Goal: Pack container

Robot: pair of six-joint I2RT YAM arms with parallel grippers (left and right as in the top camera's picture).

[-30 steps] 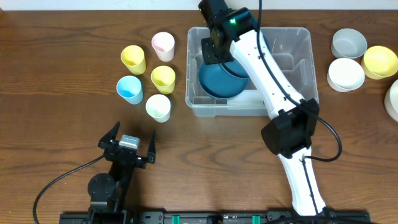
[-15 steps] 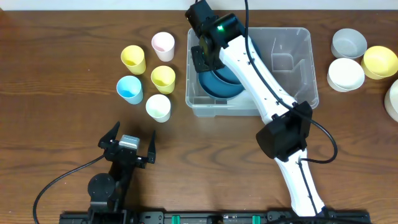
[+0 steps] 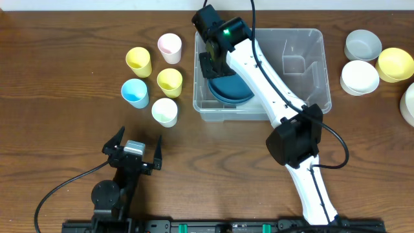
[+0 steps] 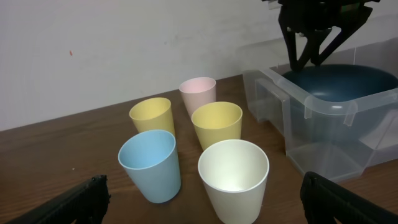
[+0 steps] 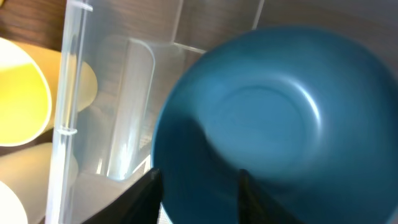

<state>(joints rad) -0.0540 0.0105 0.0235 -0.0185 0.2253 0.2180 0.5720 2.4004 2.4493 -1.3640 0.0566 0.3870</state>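
Observation:
The clear plastic container (image 3: 304, 33) stands at the back centre; it also shows in the left wrist view (image 4: 323, 149) and the right wrist view (image 5: 112, 93). A dark blue bowl (image 3: 228, 90) sits in its left part, below the rim (image 4: 348, 81). My right gripper (image 3: 212, 65) reaches into the container's left end. Its fingers (image 5: 198, 180) straddle the bowl's rim (image 5: 280, 124), one outside and one inside, and are opening. My left gripper (image 3: 132, 150) is open and empty near the front edge, facing the cups (image 4: 199, 199).
Several cups stand left of the container: two yellow (image 3: 138, 61) (image 3: 169, 81), pink (image 3: 169, 46), light blue (image 3: 134, 92), white (image 3: 164, 111). Grey (image 3: 362, 44), white (image 3: 359, 77) and yellow (image 3: 395, 63) bowls sit at the far right. A clear divider (image 3: 294, 65) stands inside the container.
My right gripper has moved left toward the container's left wall and begun to open. The left arm has not moved.

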